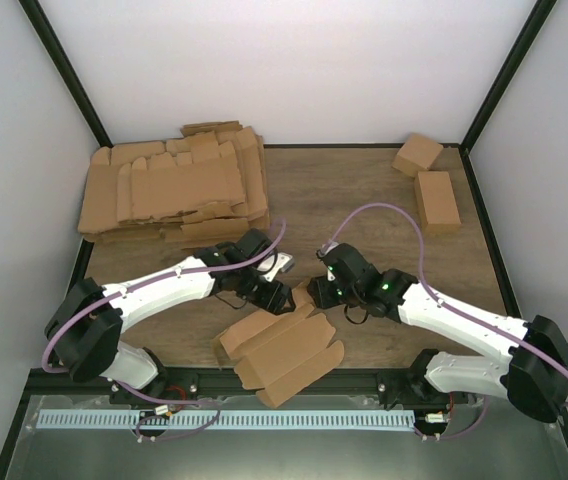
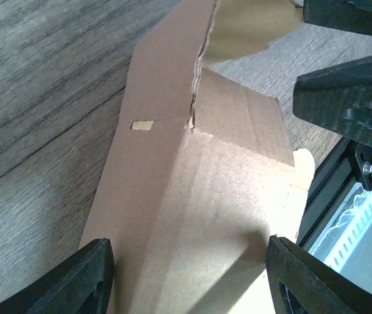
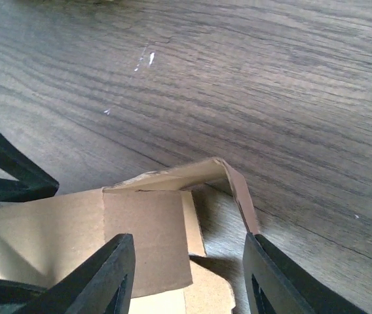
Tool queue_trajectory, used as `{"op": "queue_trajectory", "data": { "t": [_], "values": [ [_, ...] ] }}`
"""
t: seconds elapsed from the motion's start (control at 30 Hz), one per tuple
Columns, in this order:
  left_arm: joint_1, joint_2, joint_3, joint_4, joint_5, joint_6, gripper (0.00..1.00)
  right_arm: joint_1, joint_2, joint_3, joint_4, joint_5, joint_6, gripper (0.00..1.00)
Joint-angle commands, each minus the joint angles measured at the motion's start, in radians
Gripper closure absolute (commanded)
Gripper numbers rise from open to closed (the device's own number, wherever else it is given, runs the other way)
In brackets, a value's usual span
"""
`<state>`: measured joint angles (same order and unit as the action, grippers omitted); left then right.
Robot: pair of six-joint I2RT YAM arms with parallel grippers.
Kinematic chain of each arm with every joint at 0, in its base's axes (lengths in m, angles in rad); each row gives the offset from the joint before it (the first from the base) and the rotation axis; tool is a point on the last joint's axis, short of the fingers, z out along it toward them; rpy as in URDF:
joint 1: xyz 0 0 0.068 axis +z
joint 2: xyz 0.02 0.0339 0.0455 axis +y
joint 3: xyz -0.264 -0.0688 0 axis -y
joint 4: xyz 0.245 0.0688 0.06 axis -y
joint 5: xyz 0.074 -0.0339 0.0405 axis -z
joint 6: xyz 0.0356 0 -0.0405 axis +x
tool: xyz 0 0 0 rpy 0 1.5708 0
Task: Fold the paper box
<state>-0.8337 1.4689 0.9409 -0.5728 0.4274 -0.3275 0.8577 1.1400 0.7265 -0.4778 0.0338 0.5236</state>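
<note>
**Left gripper** (image 2: 189,278): black jaws spread wide, straddling the raised fold of the paper box (image 2: 192,196), a plain brown die-cut cardboard piece. Whether they touch its sides cannot be told.

**Right gripper** (image 3: 189,275): jaws apart, with an end flap (image 3: 150,235) of the box between them, not pinched.

**Setting:** the box lies half-folded at the near edge of the grey-brown wooden table (image 1: 364,200), between both arms. Far left is a pile of flat brown cardboard blanks (image 1: 174,190). Far right are two small closed brown boxes (image 1: 437,200).
</note>
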Motion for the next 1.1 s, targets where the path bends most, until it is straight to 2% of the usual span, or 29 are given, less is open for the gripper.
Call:
{"op": "queue_trajectory", "data": {
  "t": [0.0, 0.07, 0.2, 0.33, 0.47, 0.8, 1.07],
  "values": [
    [-0.004, -0.024, 0.022, -0.041, -0.01, 0.032, 0.34, -0.006, -0.002, 0.045, 0.022, -0.062, -0.05, 0.52],
    [-0.004, -0.024, 0.023, -0.042, -0.015, 0.029, 0.34, -0.006, -0.011, 0.057, 0.019, -0.092, -0.035, 0.52],
    [-0.003, -0.024, 0.02, -0.041, -0.018, 0.028, 0.34, -0.006, -0.029, 0.039, 0.06, -0.231, 0.006, 0.43],
    [-0.004, -0.024, 0.021, -0.05, -0.023, 0.034, 0.35, -0.006, -0.007, 0.013, 0.116, -0.321, 0.065, 0.43],
    [-0.008, -0.029, 0.026, -0.063, -0.032, 0.042, 0.35, -0.006, 0.027, 0.009, 0.102, -0.28, 0.109, 0.48],
    [-0.02, -0.047, 0.032, -0.106, -0.044, 0.092, 0.34, -0.006, 0.075, -0.004, 0.067, -0.224, 0.101, 0.57],
    [-0.064, -0.018, 0.073, -0.184, -0.104, 0.145, 0.27, -0.006, 0.077, -0.01, 0.083, -0.233, 0.099, 0.58]
  ]
}}
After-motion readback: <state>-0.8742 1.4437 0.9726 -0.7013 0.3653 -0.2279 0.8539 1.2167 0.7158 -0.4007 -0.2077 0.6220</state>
